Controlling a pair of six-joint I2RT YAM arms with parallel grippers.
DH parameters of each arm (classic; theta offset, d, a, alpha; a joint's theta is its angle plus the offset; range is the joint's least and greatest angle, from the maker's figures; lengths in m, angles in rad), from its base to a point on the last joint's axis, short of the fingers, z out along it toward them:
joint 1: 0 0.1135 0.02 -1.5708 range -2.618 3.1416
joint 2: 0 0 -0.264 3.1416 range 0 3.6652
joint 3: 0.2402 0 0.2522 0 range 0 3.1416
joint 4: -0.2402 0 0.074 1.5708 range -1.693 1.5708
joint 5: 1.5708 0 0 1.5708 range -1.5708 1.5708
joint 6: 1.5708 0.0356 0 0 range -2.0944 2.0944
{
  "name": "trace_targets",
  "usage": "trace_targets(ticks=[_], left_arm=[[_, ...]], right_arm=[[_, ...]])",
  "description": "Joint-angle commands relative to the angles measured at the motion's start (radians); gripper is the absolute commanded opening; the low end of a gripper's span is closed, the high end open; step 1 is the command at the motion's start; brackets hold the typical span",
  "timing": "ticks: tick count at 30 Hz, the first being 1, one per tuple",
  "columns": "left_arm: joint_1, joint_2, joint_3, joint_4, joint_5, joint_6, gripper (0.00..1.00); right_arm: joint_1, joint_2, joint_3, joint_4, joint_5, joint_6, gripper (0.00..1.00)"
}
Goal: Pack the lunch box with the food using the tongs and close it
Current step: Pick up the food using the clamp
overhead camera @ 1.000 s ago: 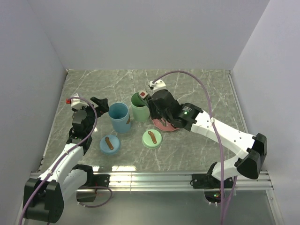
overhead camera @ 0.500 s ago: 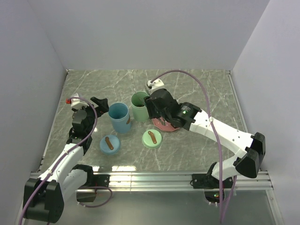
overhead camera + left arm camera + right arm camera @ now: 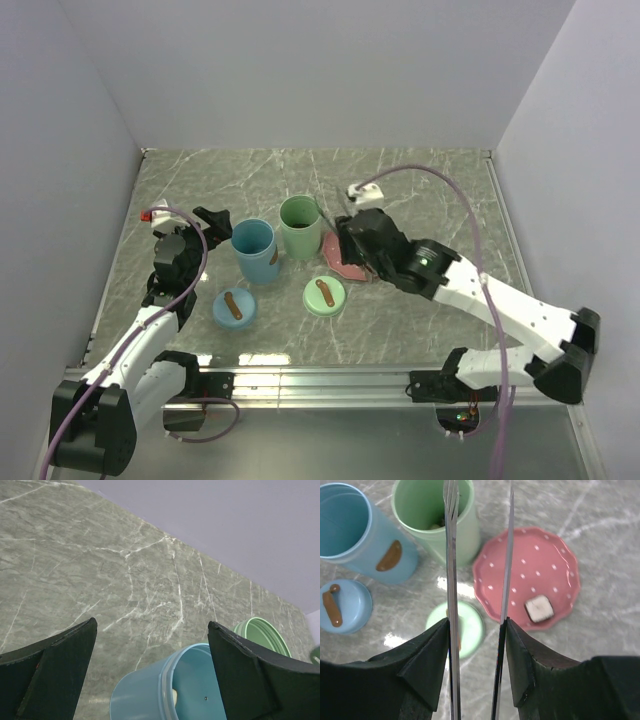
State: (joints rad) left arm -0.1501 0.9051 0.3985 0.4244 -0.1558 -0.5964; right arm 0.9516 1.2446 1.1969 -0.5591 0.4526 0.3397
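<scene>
My right gripper (image 3: 475, 625) is shut on the tongs (image 3: 451, 580), pressing their two thin metal arms partway together. The tong tips stand apart with nothing between them, over the rim of the green lunch box tub (image 3: 432, 510). A pale piece shows dimly inside that tub. One square white food piece (image 3: 539, 608) lies on the pink plate (image 3: 520, 565). My left gripper (image 3: 152, 625) is open to the left of the blue tub (image 3: 165, 690), which holds a pale piece at its bottom. From above, my right gripper (image 3: 345, 240) sits over the plate's left side, beside the green tub (image 3: 299, 226).
The blue tub (image 3: 254, 249) and green tub stand side by side. A green lid (image 3: 325, 296) and a blue lid (image 3: 234, 307), each with a brown handle, lie flat in front of them. Walls close the table on three sides.
My right arm has drawn back to the right from over the green tub. The red-and-white piece held in the tongs a second ago is gone from them, and the tongs have spread.
</scene>
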Motion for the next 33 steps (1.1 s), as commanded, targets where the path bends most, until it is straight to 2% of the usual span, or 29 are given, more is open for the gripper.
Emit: trace_targets(ticks=[1, 5, 17, 26, 33], left_arm=[[0.004, -0.017, 0.008, 0.028, -0.007, -0.009, 0.99], [0.006, -0.026, 0.007, 0.025, -0.008, -0.011, 0.99], [0.007, -0.051, -0.003, 0.022, -0.004, -0.014, 0.99], [0.009, -0.06, -0.007, 0.022, 0.001, -0.017, 0.99], [0.009, -0.06, -0.009, 0.022, 0.002, -0.017, 0.99]], right_arm=[[0.006, -0.117, -0.072, -0.002, 0.087, 0.08, 0.55], [0.006, -0.22, -0.166, -0.035, 0.104, 0.159, 0.55], [0.006, -0.287, -0.442, -0.071, 0.08, 0.386, 0.55], [0.006, -0.3, -0.522, -0.055, 0.055, 0.43, 0.55], [0.006, -0.289, -0.51, -0.087, 0.093, 0.45, 0.55]])
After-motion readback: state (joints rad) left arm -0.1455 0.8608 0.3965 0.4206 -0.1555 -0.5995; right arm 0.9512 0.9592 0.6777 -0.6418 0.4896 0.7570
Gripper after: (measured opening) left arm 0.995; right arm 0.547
